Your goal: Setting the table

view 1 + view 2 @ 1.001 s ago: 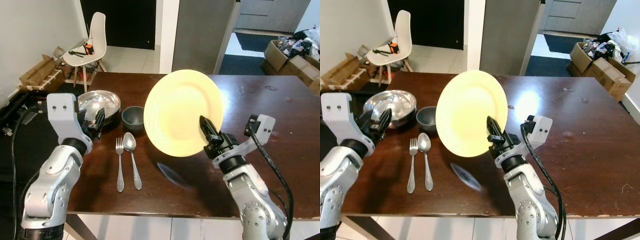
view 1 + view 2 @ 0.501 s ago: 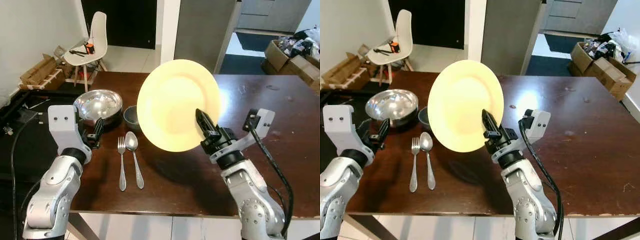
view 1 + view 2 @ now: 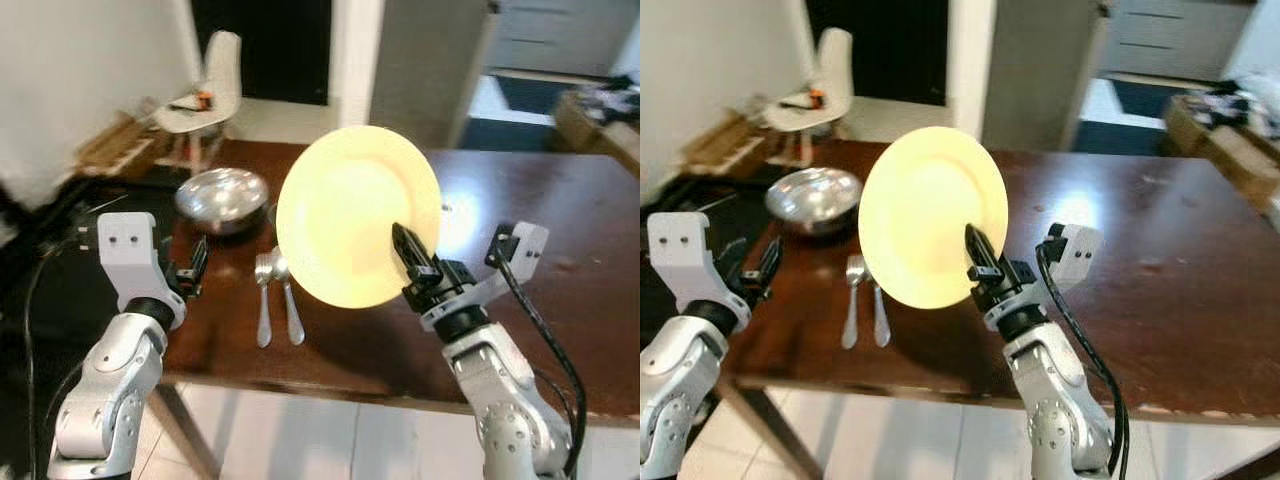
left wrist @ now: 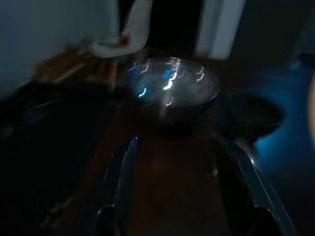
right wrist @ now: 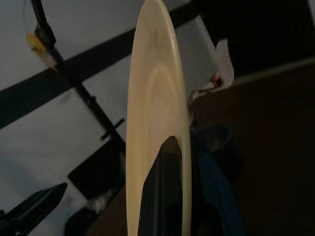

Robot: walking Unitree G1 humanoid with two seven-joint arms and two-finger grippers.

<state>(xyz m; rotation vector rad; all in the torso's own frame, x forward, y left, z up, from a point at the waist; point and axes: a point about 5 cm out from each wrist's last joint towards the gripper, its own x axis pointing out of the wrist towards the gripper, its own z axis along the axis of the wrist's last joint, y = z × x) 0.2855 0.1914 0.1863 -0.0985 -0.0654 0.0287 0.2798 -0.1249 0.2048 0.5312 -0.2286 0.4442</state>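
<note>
Nearest the camera, pale floor tiles (image 3: 330, 440) show under the front edge of the dark wooden table (image 3: 560, 300). The left gripper (image 3: 195, 265) hovers off the table's left end with its fingers spread apart. The right gripper (image 3: 408, 250) pinches the rim of a pale yellow plate (image 3: 355, 215), held upright on edge above the table, face toward the camera. Left of the plate a fork (image 3: 263, 300) and a spoon (image 3: 288, 300) lie side by side on the table, and beyond them stands a shiny steel bowl (image 3: 222, 192). In the left wrist view a small dark bowl (image 4: 251, 115) sits just beside the steel one, though that picture is dim and blurred. Past the table a white chair (image 3: 205, 90) stands by the wall, with cardboard boxes (image 3: 110, 145) on the floor, all softened by blur. The plate hides part of the table behind it.
</note>
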